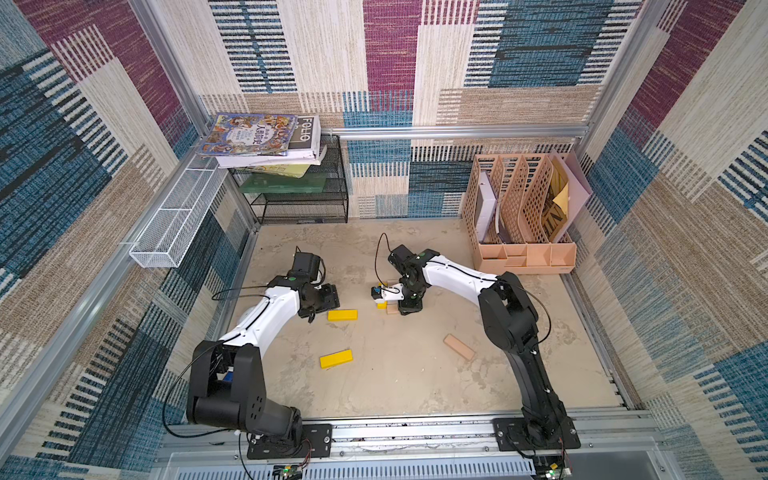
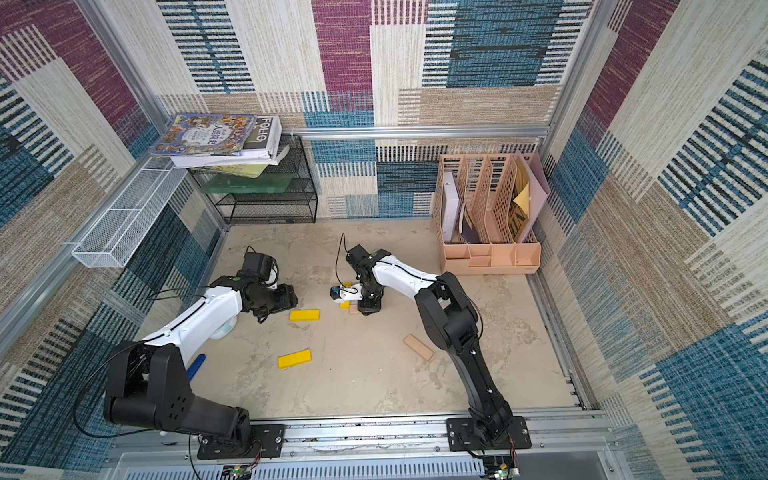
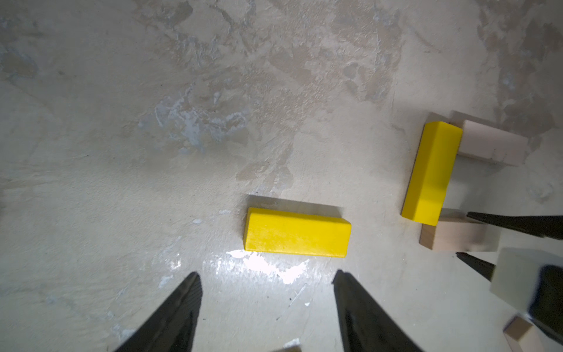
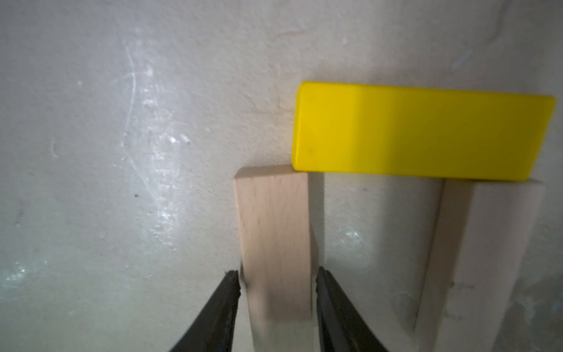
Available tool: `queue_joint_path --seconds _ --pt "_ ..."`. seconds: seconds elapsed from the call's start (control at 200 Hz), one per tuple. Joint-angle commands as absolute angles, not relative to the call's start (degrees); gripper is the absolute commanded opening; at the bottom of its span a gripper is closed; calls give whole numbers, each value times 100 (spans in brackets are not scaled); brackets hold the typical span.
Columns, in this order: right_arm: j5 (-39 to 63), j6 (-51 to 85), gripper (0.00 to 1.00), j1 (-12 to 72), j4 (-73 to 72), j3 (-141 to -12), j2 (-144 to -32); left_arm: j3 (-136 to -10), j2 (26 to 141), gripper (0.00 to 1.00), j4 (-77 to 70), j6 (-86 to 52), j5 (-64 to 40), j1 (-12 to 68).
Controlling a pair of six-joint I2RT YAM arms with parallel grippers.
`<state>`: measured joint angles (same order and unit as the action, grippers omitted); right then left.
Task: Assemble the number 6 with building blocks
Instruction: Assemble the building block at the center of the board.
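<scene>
In the right wrist view my right gripper (image 4: 277,274) straddles a tan block (image 4: 275,228) with a thin gap at each finger, open. That block's far end meets a yellow block (image 4: 423,131) lying crosswise; a second tan block (image 4: 487,243) runs parallel from the yellow one's other end. In both top views this group (image 1: 384,306) lies under the right gripper (image 1: 405,311). My left gripper (image 3: 266,277) is open and empty, just short of a loose yellow block (image 3: 297,233) (image 1: 342,315). Another yellow block (image 1: 336,359) and a tan block (image 1: 459,347) lie apart nearer the front.
A peach file organiser (image 1: 523,216) stands at the back right, and a black mesh rack (image 1: 299,195) with books at the back left. A white wire basket (image 1: 174,224) hangs on the left wall. A dark-blue object (image 2: 195,368) lies under the left arm.
</scene>
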<state>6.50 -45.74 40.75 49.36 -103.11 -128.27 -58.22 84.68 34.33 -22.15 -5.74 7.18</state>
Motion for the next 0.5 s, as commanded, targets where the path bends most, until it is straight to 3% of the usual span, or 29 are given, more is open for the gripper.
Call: queue_joint_path --seconds 0.0,0.276,0.431,0.496 --pt "773 -4477 47 4074 4960 -10285 -12728 -5801 8411 72 3424 -2224 -572 703" --pt "933 -4087 49 4038 4746 -9998 -12191 -5866 8385 72 3428 -2206 -609 704" --pt "1160 -3388 65 3717 4776 -9551 -11388 -5890 8341 73 3384 -2223 -617 703" --pt "993 -3071 66 3638 4980 -9265 -10978 -5874 8300 73 3359 -2224 -590 703"
